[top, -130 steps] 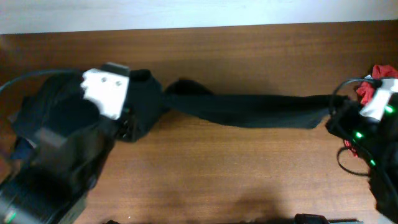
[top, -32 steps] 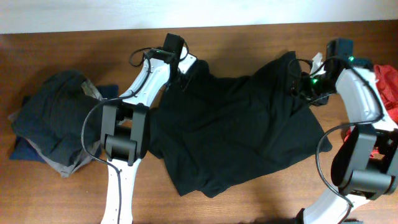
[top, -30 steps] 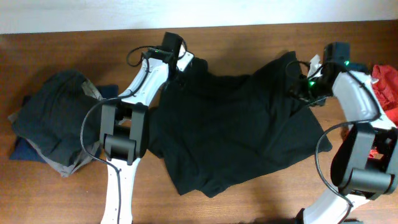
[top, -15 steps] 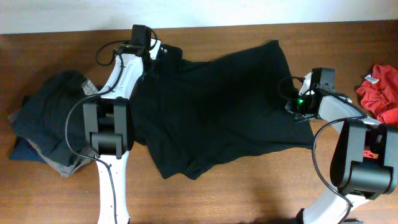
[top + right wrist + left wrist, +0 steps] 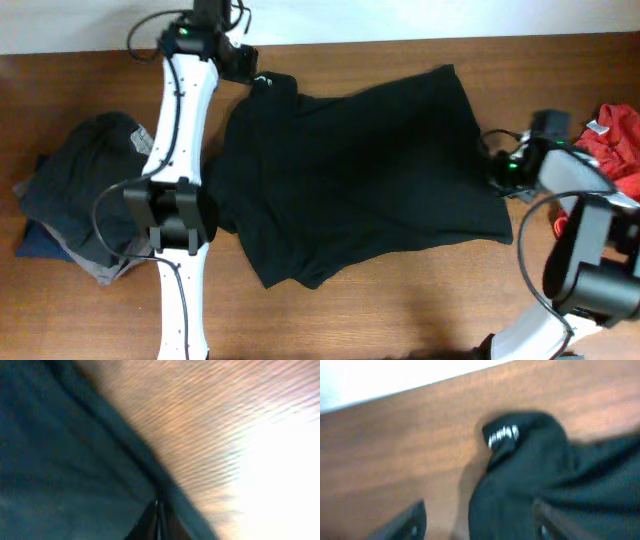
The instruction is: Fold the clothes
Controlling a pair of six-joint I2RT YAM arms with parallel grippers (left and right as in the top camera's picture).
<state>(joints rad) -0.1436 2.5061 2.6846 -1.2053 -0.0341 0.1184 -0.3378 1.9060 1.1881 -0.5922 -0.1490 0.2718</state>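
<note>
one black shirt (image 5: 350,180) lies spread flat for folding; left gripper (image 5: 477,522) hovers open, empty, by a sleeve end, right gripper (image 5: 498,172) sits closed at the side edge.

Lettering on the white tag (image 5: 503,436) of the clothes (image 5: 350,180) is blurred; the red cloth (image 5: 620,150) runs off-frame.

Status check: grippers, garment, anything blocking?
Left gripper open, empty. Right gripper shut on black garment edge. Garment spread out, unfolded. Grey clothes pile left, red cloth right; neither blocking.
</note>
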